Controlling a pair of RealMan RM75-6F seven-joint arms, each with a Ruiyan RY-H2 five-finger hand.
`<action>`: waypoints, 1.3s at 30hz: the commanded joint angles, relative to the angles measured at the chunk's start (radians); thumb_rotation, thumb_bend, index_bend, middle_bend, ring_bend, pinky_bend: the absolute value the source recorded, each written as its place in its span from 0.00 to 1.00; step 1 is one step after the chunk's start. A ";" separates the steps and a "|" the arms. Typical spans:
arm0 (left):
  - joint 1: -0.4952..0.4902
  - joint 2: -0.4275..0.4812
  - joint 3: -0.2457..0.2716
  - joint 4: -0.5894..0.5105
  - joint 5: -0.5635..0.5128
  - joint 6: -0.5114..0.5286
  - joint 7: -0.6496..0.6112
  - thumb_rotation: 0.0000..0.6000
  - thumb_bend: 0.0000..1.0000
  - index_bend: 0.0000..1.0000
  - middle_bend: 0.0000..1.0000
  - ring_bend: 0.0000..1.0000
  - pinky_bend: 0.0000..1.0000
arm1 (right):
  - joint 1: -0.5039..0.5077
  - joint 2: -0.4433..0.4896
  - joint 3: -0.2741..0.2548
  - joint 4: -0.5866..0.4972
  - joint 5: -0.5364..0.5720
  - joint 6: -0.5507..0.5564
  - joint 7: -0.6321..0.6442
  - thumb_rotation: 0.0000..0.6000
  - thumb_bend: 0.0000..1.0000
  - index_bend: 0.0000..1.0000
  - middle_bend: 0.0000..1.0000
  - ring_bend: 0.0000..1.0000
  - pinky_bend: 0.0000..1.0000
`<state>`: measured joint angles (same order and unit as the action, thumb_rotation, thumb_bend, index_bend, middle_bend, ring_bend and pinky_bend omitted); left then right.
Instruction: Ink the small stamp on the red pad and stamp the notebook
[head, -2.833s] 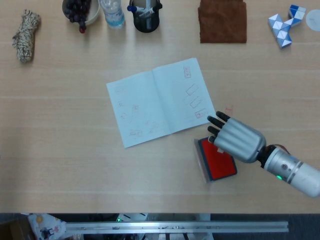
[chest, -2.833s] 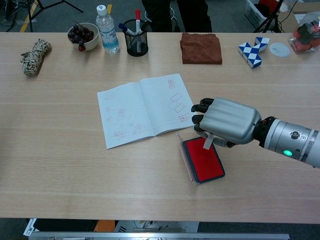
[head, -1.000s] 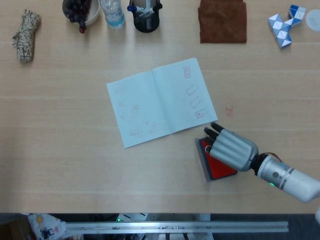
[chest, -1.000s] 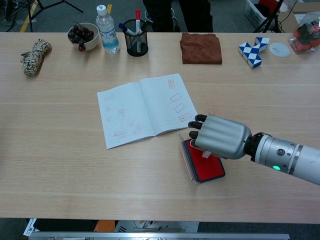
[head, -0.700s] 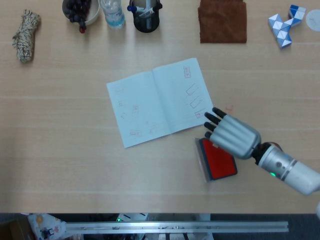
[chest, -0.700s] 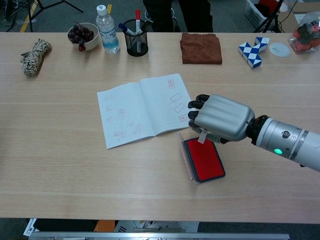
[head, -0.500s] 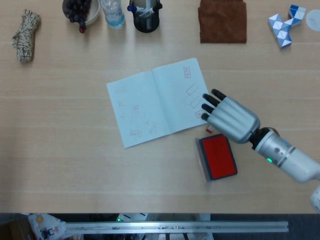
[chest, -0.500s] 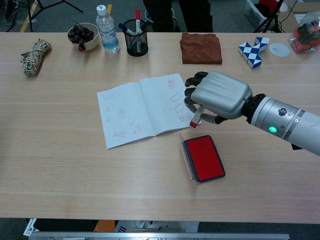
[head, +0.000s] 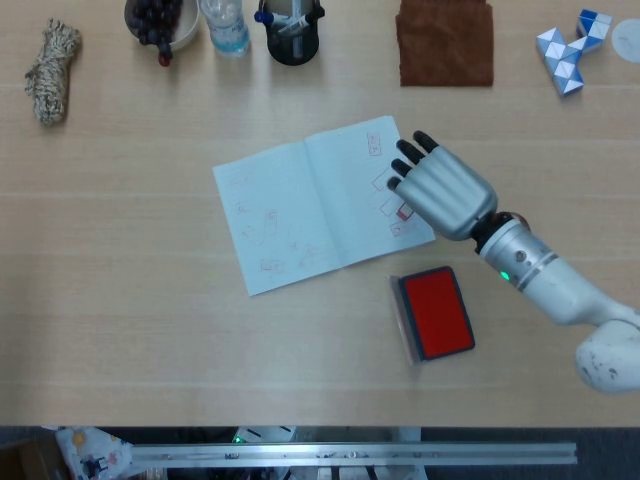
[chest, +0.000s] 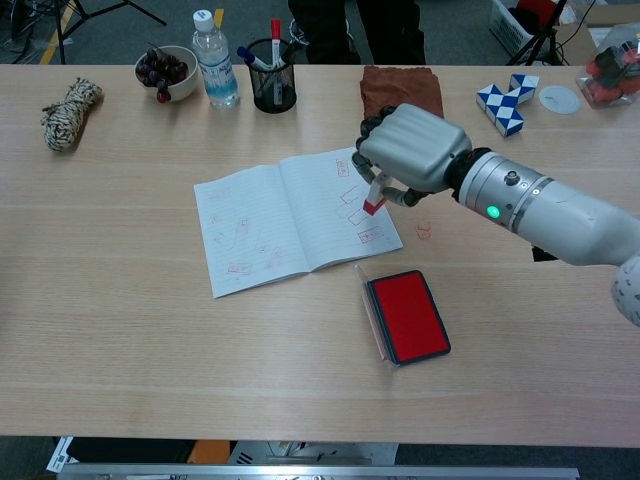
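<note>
My right hand (head: 443, 193) (chest: 410, 148) hovers over the right page of the open notebook (head: 300, 215) (chest: 260, 225), holding the small stamp (chest: 374, 197) beneath its fingers. In the chest view the stamp's red inked end points down, a little above the page. Several faint red stamp marks dot both pages. The red ink pad (head: 436, 312) (chest: 408, 315) lies open on the table below and to the right of the notebook, its lid (chest: 371, 325) tipped to its left side. No left hand shows in either view.
Along the far edge stand a rope bundle (chest: 66, 113), a bowl of dark fruit (chest: 165, 70), a water bottle (chest: 216, 60), a black pen cup (chest: 272, 77), a brown cloth (chest: 401, 97) and a blue-white snake puzzle (chest: 506, 106). A small red mark (chest: 423, 232) stains the table right of the notebook.
My right hand pressed the stamp onto the red pad, lifted off, then carried it up and left over the notebook's right page.
</note>
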<state>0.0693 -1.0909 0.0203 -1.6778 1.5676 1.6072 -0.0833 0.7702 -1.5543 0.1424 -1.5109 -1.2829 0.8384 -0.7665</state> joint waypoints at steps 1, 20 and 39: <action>0.000 0.000 0.001 -0.001 0.002 0.001 0.001 1.00 0.20 0.11 0.06 0.15 0.17 | 0.029 -0.028 0.021 0.031 0.048 -0.008 -0.029 1.00 0.33 0.66 0.42 0.20 0.22; 0.000 0.000 0.002 -0.004 0.000 -0.002 0.004 1.00 0.20 0.11 0.06 0.15 0.17 | 0.100 -0.101 0.008 0.135 0.159 0.005 -0.064 1.00 0.34 0.67 0.42 0.20 0.22; 0.005 0.001 0.007 0.002 -0.003 -0.005 -0.001 1.00 0.20 0.11 0.06 0.15 0.17 | 0.137 -0.186 -0.068 0.128 0.100 0.018 -0.094 1.00 0.34 0.67 0.43 0.20 0.22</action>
<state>0.0739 -1.0897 0.0272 -1.6754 1.5646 1.6025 -0.0846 0.9045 -1.7342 0.0770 -1.3888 -1.1822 0.8568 -0.8574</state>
